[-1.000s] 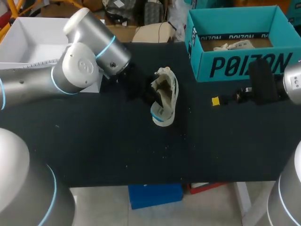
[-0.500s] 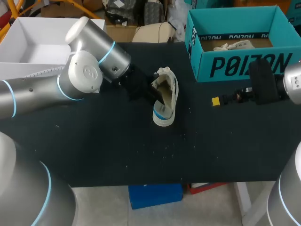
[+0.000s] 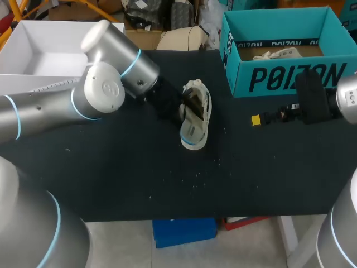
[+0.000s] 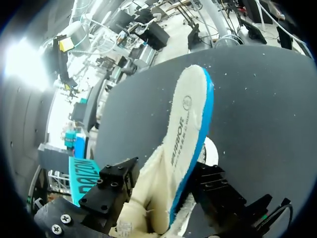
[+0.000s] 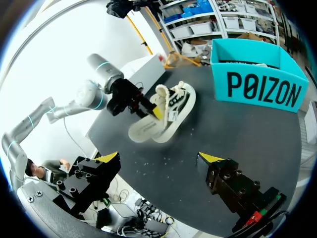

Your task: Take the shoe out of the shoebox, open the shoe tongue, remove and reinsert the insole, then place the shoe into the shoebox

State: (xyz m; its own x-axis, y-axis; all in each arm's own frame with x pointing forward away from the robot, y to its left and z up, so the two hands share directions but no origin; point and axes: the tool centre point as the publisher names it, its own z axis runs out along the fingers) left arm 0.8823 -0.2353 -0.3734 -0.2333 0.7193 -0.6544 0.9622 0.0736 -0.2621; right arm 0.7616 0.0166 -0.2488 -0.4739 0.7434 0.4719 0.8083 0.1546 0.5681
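Your left gripper (image 3: 187, 103) sits right at the shoe (image 3: 195, 120), and in its own wrist view the two dark fingers press from either side on the heel end of the insole (image 4: 190, 134), so it is clamped on that. The insole, cream fleece with a blue edge, stretches out ahead of the left gripper (image 4: 163, 188) over the dark table (image 3: 139, 167). From your right wrist view, the insole (image 5: 143, 130) lies alongside the shoe (image 5: 176, 106), partly out of it, with one yellow fingertip (image 5: 157, 113) of the left arm at the shoe's opening. The shoe rests on its sole near the middle of the table, apart from the teal shoebox (image 3: 279, 72), which stands open at the far right. Your right gripper (image 3: 255, 119) hangs over the table in front of the shoebox, well apart from the shoe. Seen from its own wrist, the right gripper (image 5: 159, 158) has its fingers spread wide with nothing between them, and the shoebox (image 5: 257, 89) stands ahead of it.
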